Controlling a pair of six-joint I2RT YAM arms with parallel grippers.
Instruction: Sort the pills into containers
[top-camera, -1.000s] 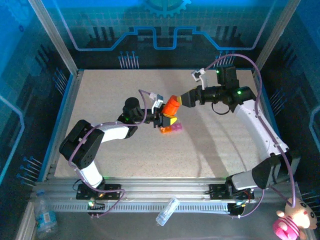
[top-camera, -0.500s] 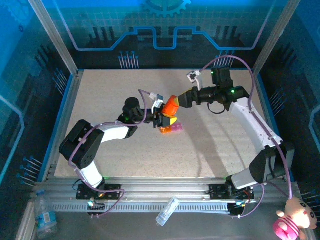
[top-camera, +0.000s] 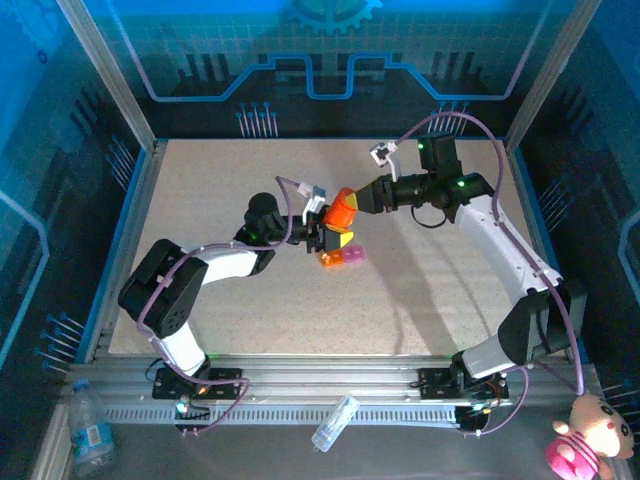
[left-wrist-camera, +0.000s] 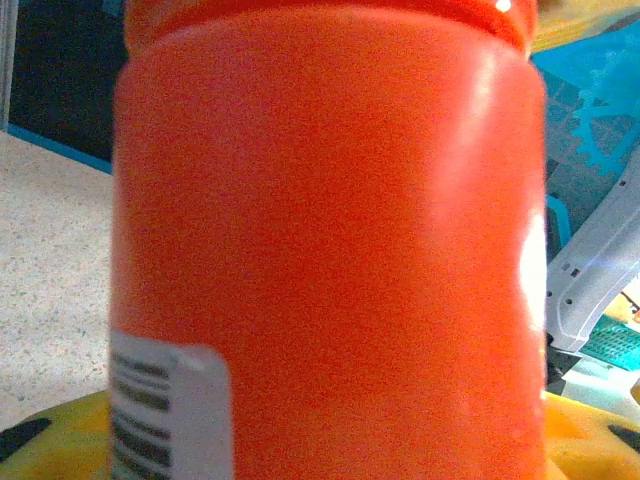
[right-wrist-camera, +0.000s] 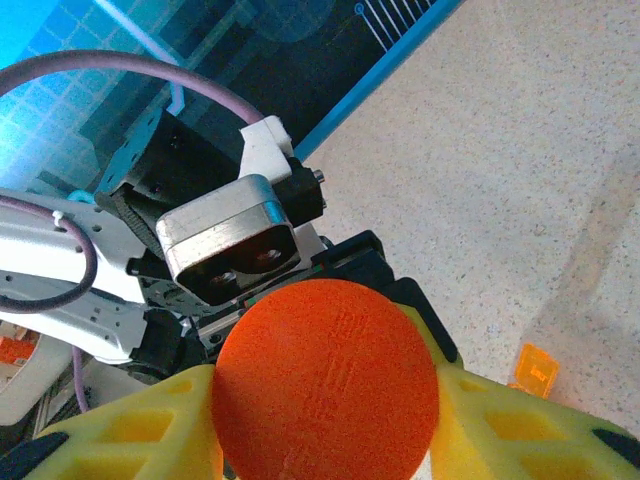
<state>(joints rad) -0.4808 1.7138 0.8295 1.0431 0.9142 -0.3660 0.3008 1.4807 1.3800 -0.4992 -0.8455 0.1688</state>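
Near the containers (top-camera: 340, 258), the left gripper (top-camera: 336, 231) holds an orange bottle (top-camera: 343, 210).

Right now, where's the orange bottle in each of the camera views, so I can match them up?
Top view: the orange bottle sits mid-table, just right of centre.
Left wrist: the orange bottle is in the centre, seen side on, with a white label at lower left.
Right wrist: the orange bottle is at lower centre, its round lid facing the camera.
Shared landmark: the speckled table, at the left edge in the left wrist view and at upper right in the right wrist view.
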